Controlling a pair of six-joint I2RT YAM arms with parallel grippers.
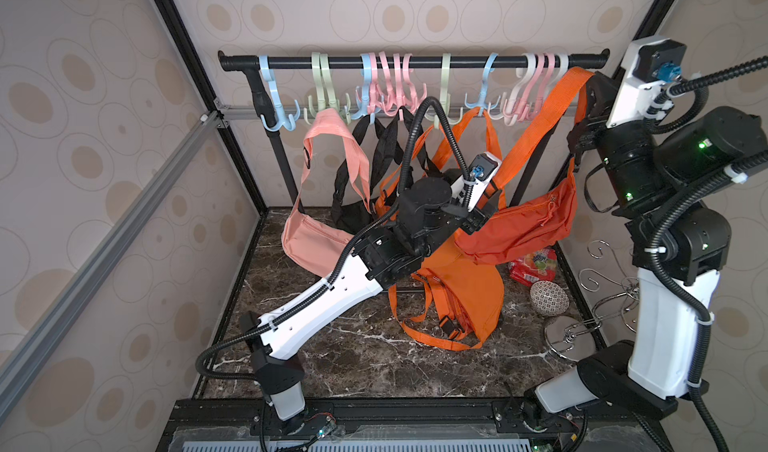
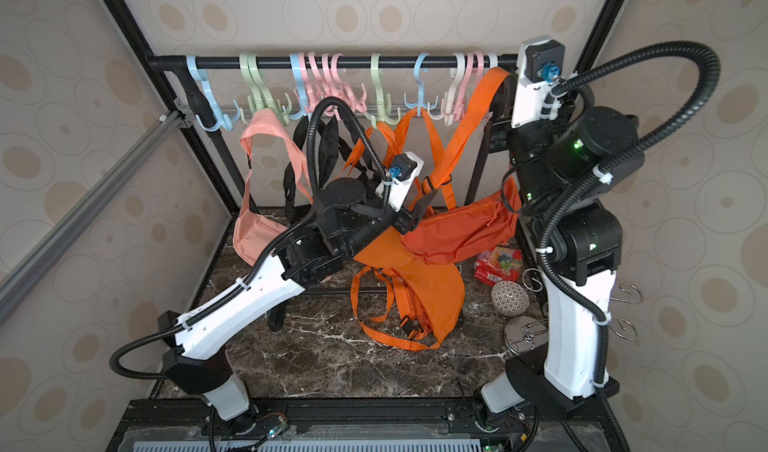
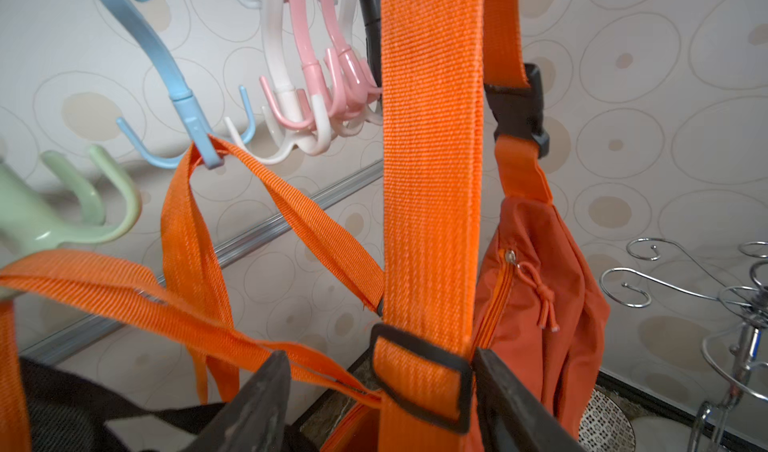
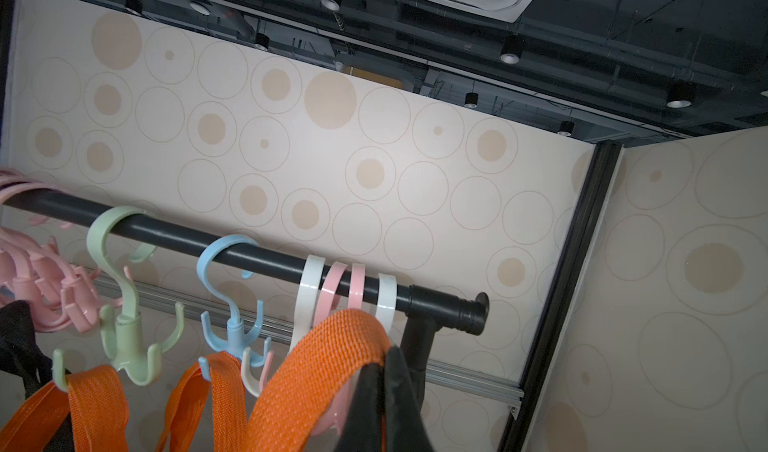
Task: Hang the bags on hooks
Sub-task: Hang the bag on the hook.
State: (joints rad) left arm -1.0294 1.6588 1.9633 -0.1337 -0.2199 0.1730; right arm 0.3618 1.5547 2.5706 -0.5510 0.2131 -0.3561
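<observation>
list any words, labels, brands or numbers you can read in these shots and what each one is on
No text can be read in any view.
Red snack packet, on the table beside the patterned bowl: printed logo and artwork, too blurred to read.
Orange bag held up by its strap: no print visible on it.

A: At the back?
B: Rail (image 1: 415, 61) across, hooks (image 1: 482, 97) strung along it, hung bags (image 1: 316, 242) below its left half and middle.
A: Further right?
B: Lifted bag (image 1: 519, 230) below the rail's right end, strap (image 1: 540, 130) running up to the right gripper (image 4: 388, 371) beside the outermost hooks; left gripper (image 3: 378, 352) straddling that strap lower down.
A: On the tabletop (image 1: 353, 358)?
B: Loose bag (image 1: 461, 300) in the middle, before the rail. Right of it packet (image 1: 534, 265), bowl (image 1: 548, 298) just before that, wire stand (image 1: 569, 338) at the right edge.
</observation>
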